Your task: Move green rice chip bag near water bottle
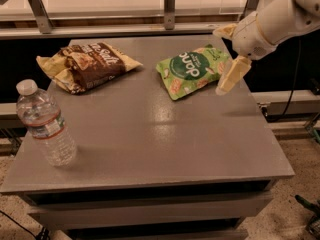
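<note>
The green rice chip bag (192,70) lies flat on the far right part of the grey table (165,134), its dark green round logo facing up. The water bottle (46,124) stands upright near the table's front left edge, with a white cap and a red-striped label. My gripper (228,54) hovers just right of the bag's right end, above the table's right edge. It is open, with one cream finger (233,74) pointing down to the left and the other (224,31) further back. It holds nothing.
A brown and yellow chip bag (85,65) lies at the far left of the table. A metal rail with posts (170,6) runs behind the table. My white arm (280,19) reaches in from the upper right.
</note>
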